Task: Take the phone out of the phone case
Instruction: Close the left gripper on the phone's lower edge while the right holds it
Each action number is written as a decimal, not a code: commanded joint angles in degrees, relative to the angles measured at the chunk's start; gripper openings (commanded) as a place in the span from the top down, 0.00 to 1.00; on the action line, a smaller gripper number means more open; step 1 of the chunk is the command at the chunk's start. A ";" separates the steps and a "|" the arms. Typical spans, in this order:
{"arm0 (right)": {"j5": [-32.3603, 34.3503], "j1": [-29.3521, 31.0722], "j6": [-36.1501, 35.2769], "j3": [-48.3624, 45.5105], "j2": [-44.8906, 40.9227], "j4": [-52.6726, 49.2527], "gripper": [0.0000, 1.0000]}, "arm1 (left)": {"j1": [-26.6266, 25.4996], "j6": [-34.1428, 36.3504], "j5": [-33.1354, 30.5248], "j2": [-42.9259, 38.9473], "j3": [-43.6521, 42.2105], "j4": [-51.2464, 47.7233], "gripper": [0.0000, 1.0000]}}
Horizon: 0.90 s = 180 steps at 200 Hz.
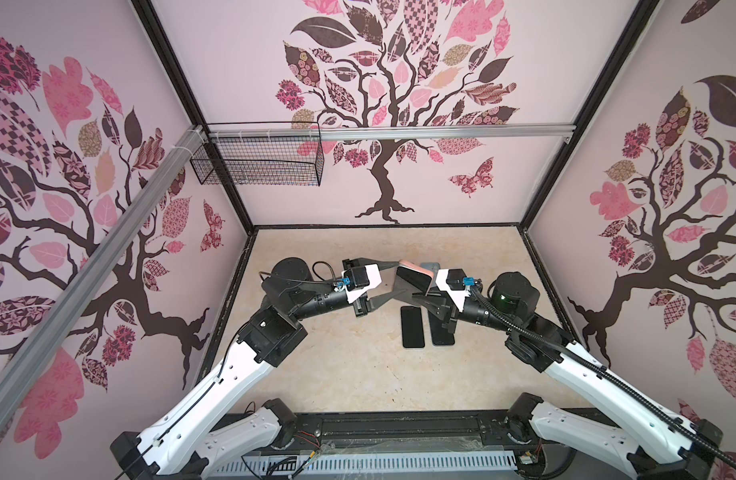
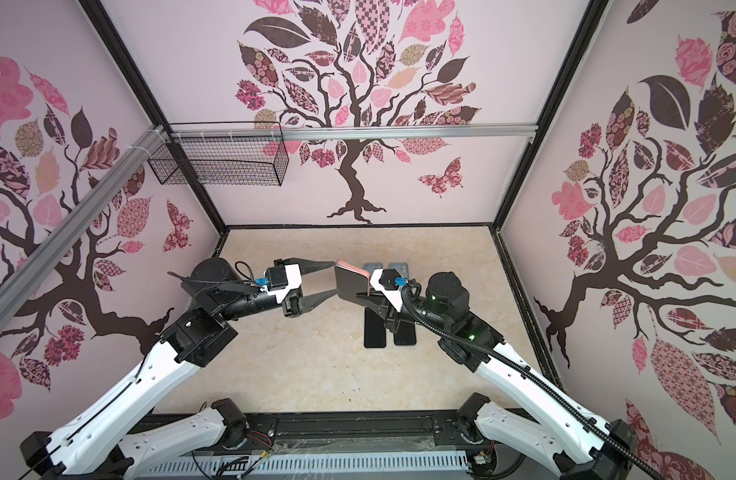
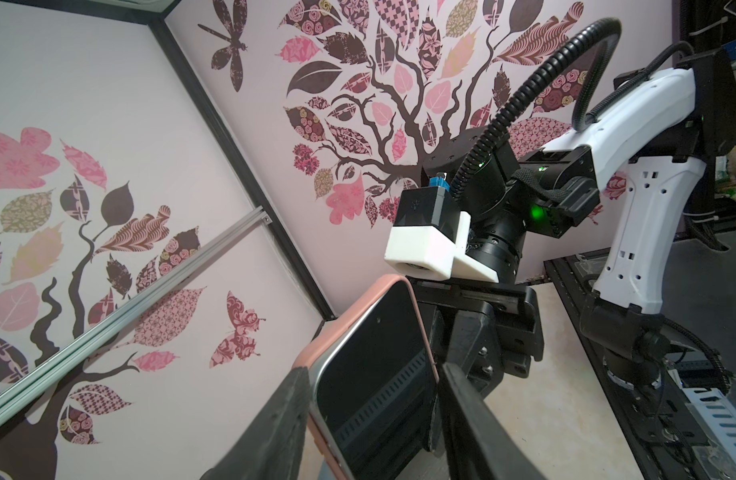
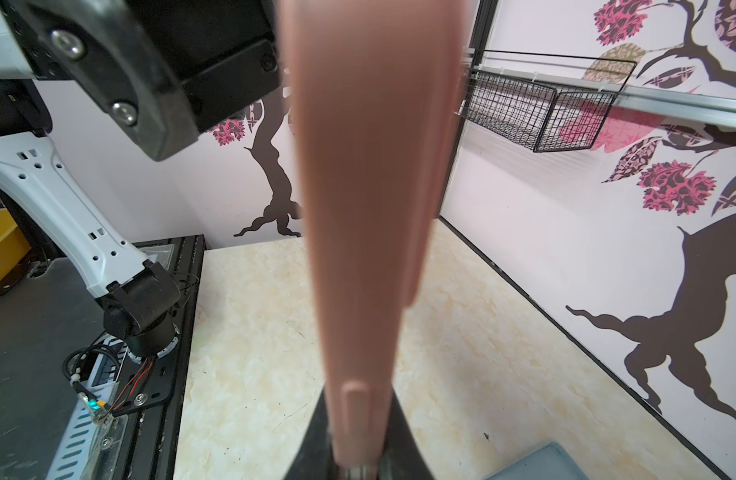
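In both top views the right gripper (image 1: 429, 291) was pinched on the pink phone case (image 1: 413, 267), held above the table (image 1: 316, 374). The left gripper (image 1: 394, 279) stood spread, one finger at each side of the case's free end. Two loose phones (image 1: 413, 327) lay beneath.

The left wrist view showed the phone (image 3: 374, 365), its dark screen seated inside the case, with a finger close to each edge. Whether they touched could not be told.

The right wrist view showed the case (image 4: 370, 208) edge-on, clamped between the right fingertips (image 4: 312, 451).
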 commanded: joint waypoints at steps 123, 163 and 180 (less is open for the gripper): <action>-4.03 1.61 -2.36 4.25 -2.34 3.39 1.00 | -0.26 0.80 1.14 2.72 -0.87 -3.98 0.51; -5.27 1.72 -0.94 4.19 -2.78 4.81 1.00 | -0.21 1.04 0.73 2.82 -1.70 -4.33 0.51; -5.49 1.66 0.20 3.97 -3.06 5.96 1.00 | -0.23 1.10 0.24 2.54 -2.04 -4.25 0.51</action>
